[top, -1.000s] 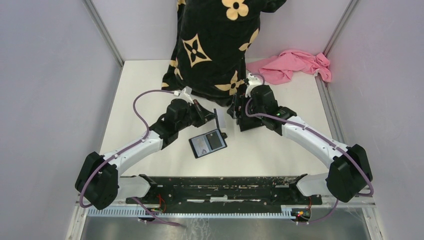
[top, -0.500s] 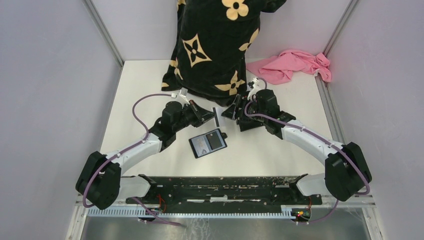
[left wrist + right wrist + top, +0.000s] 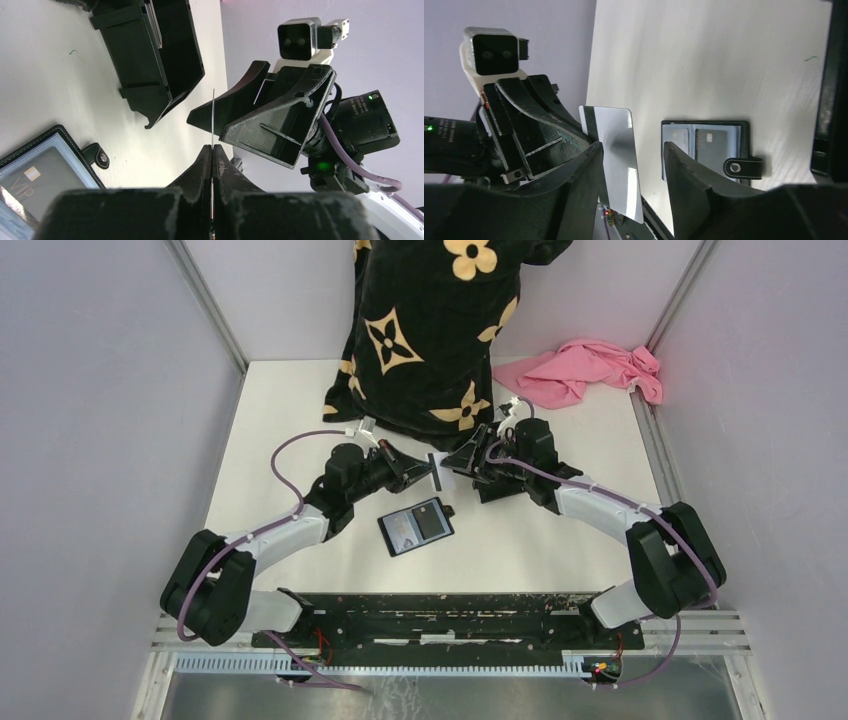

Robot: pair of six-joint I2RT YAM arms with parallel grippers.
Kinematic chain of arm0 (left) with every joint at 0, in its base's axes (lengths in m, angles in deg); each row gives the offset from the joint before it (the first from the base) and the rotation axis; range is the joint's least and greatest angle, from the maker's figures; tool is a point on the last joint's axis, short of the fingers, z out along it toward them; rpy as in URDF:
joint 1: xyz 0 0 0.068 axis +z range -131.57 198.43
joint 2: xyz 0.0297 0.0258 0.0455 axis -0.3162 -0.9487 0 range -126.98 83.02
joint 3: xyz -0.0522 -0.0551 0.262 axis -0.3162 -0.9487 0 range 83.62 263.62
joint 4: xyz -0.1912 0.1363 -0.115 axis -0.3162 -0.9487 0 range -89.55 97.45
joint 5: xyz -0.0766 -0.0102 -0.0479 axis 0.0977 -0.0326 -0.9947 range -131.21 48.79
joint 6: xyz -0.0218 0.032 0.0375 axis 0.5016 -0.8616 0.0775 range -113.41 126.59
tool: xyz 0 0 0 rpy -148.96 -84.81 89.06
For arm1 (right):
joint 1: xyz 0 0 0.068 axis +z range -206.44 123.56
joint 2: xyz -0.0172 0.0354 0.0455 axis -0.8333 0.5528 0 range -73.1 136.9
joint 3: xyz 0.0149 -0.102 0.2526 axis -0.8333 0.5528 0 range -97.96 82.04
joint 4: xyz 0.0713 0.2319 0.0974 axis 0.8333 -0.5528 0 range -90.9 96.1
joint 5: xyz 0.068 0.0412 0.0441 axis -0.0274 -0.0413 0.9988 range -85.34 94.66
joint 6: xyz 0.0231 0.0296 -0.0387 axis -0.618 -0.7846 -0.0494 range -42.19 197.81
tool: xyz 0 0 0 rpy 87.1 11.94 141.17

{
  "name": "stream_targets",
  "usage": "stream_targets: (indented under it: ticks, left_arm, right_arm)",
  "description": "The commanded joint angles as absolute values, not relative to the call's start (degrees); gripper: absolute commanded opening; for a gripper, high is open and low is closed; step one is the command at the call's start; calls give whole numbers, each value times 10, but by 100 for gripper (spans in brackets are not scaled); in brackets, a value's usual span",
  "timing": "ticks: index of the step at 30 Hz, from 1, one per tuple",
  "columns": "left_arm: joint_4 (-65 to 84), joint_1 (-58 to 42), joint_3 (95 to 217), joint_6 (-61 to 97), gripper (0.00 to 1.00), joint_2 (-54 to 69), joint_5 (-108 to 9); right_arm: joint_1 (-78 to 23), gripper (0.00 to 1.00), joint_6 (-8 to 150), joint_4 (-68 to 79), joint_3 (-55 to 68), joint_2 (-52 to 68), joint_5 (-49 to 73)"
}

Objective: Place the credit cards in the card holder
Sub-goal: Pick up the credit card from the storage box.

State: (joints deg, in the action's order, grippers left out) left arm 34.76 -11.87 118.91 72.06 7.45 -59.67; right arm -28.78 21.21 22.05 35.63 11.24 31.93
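My left gripper (image 3: 428, 472) (image 3: 212, 150) is shut on a whitish-grey credit card (image 3: 213, 117), held edge-up above the table. My right gripper (image 3: 452, 464) (image 3: 633, 145) is open, and the card (image 3: 616, 150) stands between its fingers, close to the left one; I cannot tell if it touches. The black card holder (image 3: 416, 527) lies open on the table just below both grippers. In the right wrist view its pockets (image 3: 704, 147) show a pale bluish card and a dark card. It also shows in the left wrist view (image 3: 42, 167).
A black open tray (image 3: 150, 55) stands on the table beyond the grippers. A black garment with yellow flowers (image 3: 430, 330) hangs down at the back. A pink cloth (image 3: 590, 370) lies at the back right corner.
My right gripper has moved left toward the left gripper, and its open fingers now straddle the held card. The left gripper kept the card and stayed nearly in place.
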Motion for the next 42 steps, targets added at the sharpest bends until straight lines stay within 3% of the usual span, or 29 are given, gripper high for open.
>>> stream_targets:
  ticks: [1,7,13,19,21,24,29,34,37,42]
  left_arm:
    - [413,-111,1189,754,3,62,-618]
    - [438,-107,1184,768,3,48,-623]
    - [437,-101,1176,771,3,48,-618]
    - [438,-88,1169,775,3,47,-620]
    - [420,-84,1173,772,12,45,-618]
    - [377,-80,1172,764,38,54,-603]
    - [251,-78,1166,729,54,98,-535]
    - [175,-78,1137,718,61,142,-474]
    - [135,-79,1120,709,61,163,-454]
    - [73,-80,1094,706,58,200,-416]
  right_arm:
    - [-290,53,155,323,355,129,375]
    - [-289,40,128,358,364,140,393]
    - [-291,11,123,357,359,139,402]
    - [-291,1,139,326,345,135,413]
    - [-291,1,154,304,337,131,412]
    - [-291,1,192,253,322,119,401]
    - [-290,1,281,128,284,99,382]
    - [-256,1,437,-45,227,87,287]
    - [-209,1,516,-140,181,100,199]
    - [-173,1,552,-196,143,135,151]
